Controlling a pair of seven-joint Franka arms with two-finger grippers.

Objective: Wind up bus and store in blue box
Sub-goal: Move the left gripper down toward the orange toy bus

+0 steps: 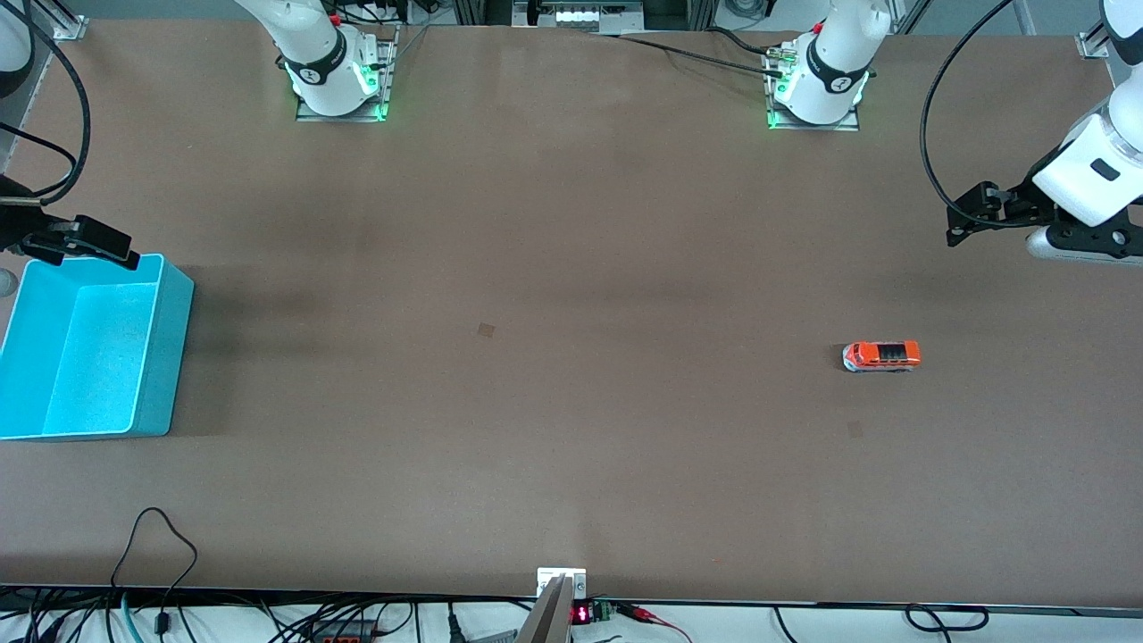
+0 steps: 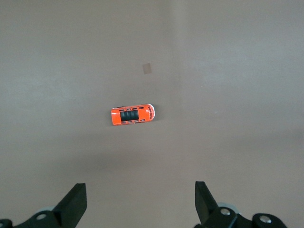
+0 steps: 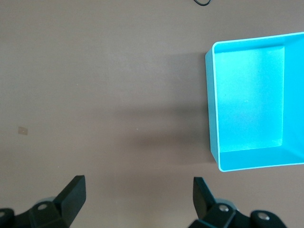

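A: Starting with the front view, where did the task items sit?

B: The orange toy bus [image 1: 881, 355] stood on its wheels on the bare table [image 1: 571, 402], toward the left arm's end. The blue box [image 1: 89, 348] sat empty at the right arm's end, well apart from the bus. The left gripper [image 1: 960, 219] hung in the air above the table at the left arm's end; the right gripper [image 1: 107, 246] hung high over the bare table beside the box.

A: And the left wrist view?

B: The bus [image 2: 133, 115] lay far below the spread fingers [image 2: 73, 202], untouched. The jaws were wide open and empty.

A: The right wrist view?

B: Its fingers [image 3: 71, 194] were likewise spread and held nothing; the box [image 3: 256, 107] lay beside them. This arm waited.

A: Which step applied?

B: Judged from this, the approach had not begun. The next move called for the left gripper to descend and close across the bus's narrow sides before winding.
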